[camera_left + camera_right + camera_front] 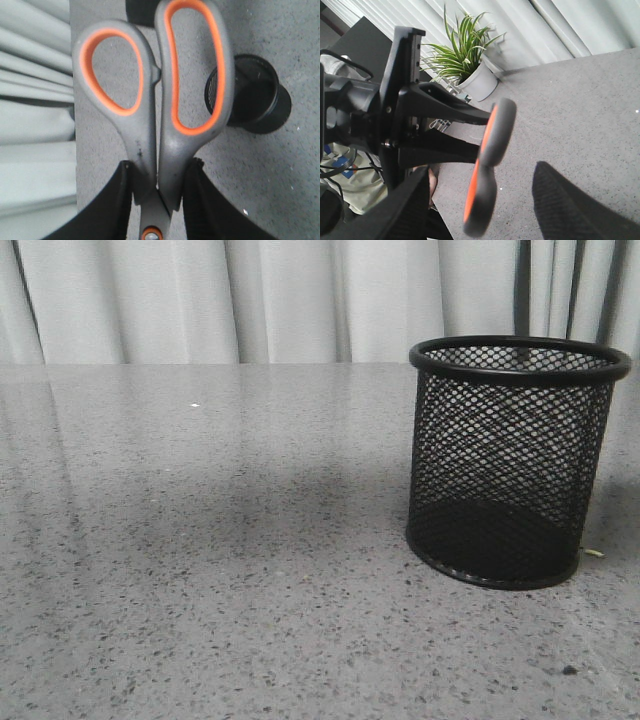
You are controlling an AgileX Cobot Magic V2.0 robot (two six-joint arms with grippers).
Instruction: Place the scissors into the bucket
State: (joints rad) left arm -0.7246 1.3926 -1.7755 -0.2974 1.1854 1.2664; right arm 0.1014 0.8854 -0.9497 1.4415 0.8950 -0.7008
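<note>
It looks like a lab or studio corner: a grey speckled stone table (200,570) backed at twelve o'clock by pale pleated curtains (250,295), with a potted plant (465,55) beside the rig's loose cables (335,167)

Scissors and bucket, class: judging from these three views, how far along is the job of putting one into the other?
Done: the left gripper is shut on the scissors, lifted clear of the table, handles outward. In hand: carrying them; the bucket lies below and off to one side in the left wrist view. Left: line up above its rim and release. It looks empty in the front view.
</note>
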